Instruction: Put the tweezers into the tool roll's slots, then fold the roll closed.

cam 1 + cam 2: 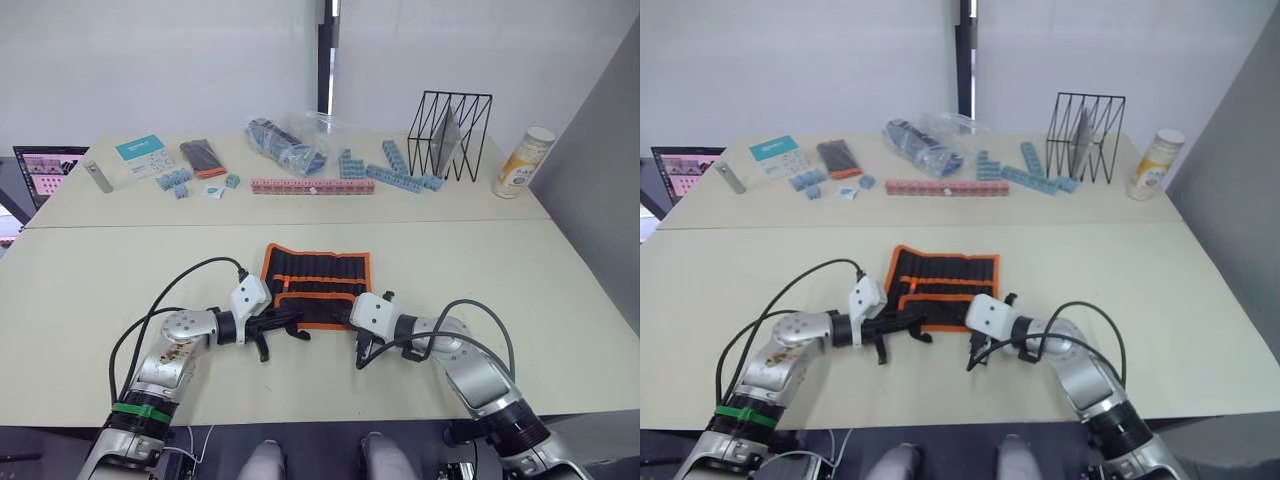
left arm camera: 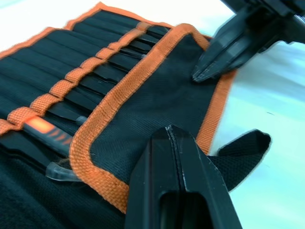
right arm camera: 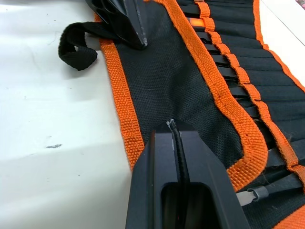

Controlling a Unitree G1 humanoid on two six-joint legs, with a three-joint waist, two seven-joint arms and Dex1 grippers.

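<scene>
The tool roll (image 1: 316, 284) lay open on the worktop (image 1: 80, 300) between both arms, tweezers (image 2: 95, 83) apparently seated in the slots (image 3: 228, 71) and the near flap already turned over them. The left hand (image 1: 268, 330) and right hand (image 1: 355, 322) each rested on that flap's near corners, fingers pressed together and pinching nothing. Folding well probably meant keeping both corners level and creasing evenly, so the loose strap (image 3: 76, 43) stayed clear of the fold.

Matt woven-cloth tool roll (image 2: 157, 100), coarse orange webbing edging (image 2: 114, 102)
</scene>
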